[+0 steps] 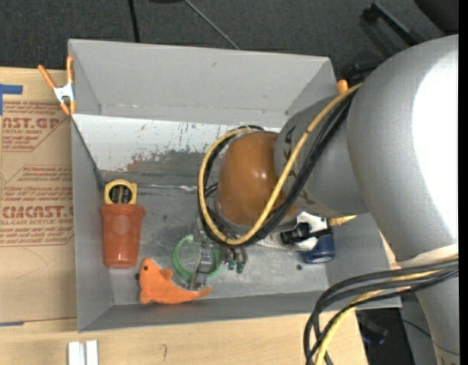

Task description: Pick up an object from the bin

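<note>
Fingers (211, 263) are down low at the front middle of the bin, right over a green see-through ring (186, 255). They are dark tips tucked under the wrist, and from where I stand I cannot tell whether they are spread or clenched, nor whether anything sits between them.

Biggest by far is the silver arm (401, 150), coming in from the right and covering that side of the bin. Its wrist wears a rounded brown-orange cover (245, 177), with black and yellow cables (209, 204) looped round it.

Under it is the grey metal bin (188, 74), its sloped back wall scuffed and scratched. On the floor at the left is an orange-red plastic cup (121, 236), its wider end toward the back wall.

Over on the right, just below the arm, lies a blue, white and black thing (316, 243) — I can't make out what it is. At the front, left of the middle, an orange toy animal (163, 287) lies flat.

The green see-through ring lies just beside that toy, up and to its right, and partly under the fingers. Smallest is a round yellow thing with a dark middle (119, 194) — it touches the cup's wider end, near the left wall.
</note>
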Available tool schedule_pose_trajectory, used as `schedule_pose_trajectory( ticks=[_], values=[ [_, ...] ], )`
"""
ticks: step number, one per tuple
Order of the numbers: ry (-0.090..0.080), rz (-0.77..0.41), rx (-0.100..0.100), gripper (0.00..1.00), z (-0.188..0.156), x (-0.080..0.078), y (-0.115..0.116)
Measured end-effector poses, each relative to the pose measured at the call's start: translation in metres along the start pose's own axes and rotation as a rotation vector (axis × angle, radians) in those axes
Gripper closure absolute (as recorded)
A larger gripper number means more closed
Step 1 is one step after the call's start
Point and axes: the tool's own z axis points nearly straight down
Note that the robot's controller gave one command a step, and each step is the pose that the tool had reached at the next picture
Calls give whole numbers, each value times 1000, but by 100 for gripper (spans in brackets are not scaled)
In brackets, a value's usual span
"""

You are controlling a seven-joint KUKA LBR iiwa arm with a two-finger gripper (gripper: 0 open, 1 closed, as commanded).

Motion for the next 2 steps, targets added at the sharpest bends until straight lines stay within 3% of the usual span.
schedule_pose_trajectory(
  ticks=[1,2],
  values=[
    [-2,52,2,100,-5,-3,26],
    [11,41,6,100,-24,1,30]
  ],
)
